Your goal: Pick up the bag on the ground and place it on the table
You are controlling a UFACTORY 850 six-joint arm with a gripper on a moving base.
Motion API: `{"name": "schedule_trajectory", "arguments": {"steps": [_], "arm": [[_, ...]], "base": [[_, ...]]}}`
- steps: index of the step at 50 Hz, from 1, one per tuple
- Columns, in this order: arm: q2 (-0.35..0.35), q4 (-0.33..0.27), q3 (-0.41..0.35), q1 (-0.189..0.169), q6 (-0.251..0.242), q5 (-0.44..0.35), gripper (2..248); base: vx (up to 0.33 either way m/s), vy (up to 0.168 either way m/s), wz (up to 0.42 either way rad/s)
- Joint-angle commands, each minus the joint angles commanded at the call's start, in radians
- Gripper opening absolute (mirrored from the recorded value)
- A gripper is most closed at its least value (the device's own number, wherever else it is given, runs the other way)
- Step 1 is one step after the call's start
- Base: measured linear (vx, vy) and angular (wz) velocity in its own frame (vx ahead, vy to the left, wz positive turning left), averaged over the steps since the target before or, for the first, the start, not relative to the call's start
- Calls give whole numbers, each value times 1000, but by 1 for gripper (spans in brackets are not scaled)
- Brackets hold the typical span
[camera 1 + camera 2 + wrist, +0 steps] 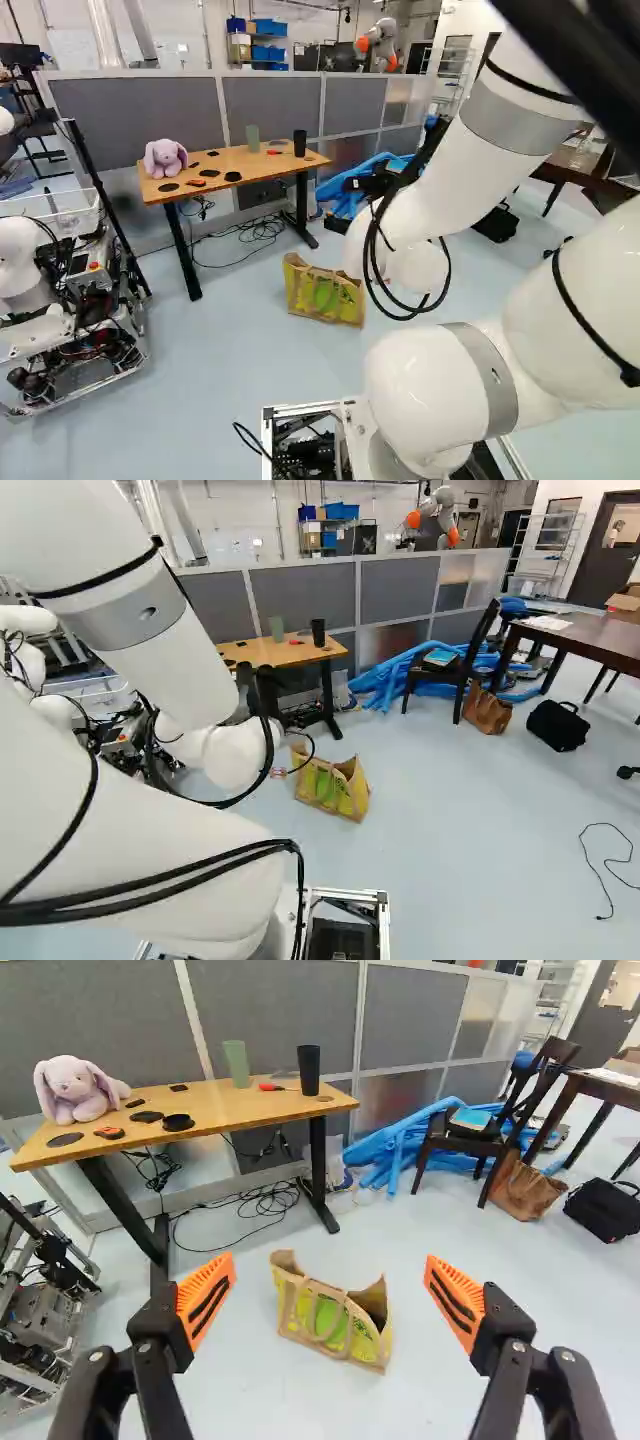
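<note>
The gripper point(376, 184) is mostly hidden behind my arm's wrist in the left base view; a black part shows. In the wrist view, the gripper point(330, 1300) stands wide open, its orange pads far apart with nothing held. Ahead of it, seen through the gap, a yellow-green and tan paper bag point(330, 1318) stands on the floor, its top open and a handle loop hanging over its side. The same bag point(322, 292) is in front of the wooden table point(232, 163), near its right leg. A purple plush rabbit, cups and small dark discs are on that tabletop.
Another robot point(28, 270) stands at the left, and one more point(380, 42) behind the partition. Cables lie beneath the table. Blue tubes point(400, 1150), a dark chair point(470, 1140), a brown bag point(527, 1190) and a black bag point(604, 1210) are to its right.
</note>
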State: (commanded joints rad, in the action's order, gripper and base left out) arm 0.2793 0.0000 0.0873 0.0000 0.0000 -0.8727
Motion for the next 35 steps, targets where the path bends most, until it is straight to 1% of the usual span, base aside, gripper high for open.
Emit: {"name": "schedule_trajectory", "arguments": {"steps": [23,35], "arm": [[0,0,0,0,0,0,247],[0,0,0,0,0,0,247]], "base": [[254,7,-1],[199,4,-1]]}}
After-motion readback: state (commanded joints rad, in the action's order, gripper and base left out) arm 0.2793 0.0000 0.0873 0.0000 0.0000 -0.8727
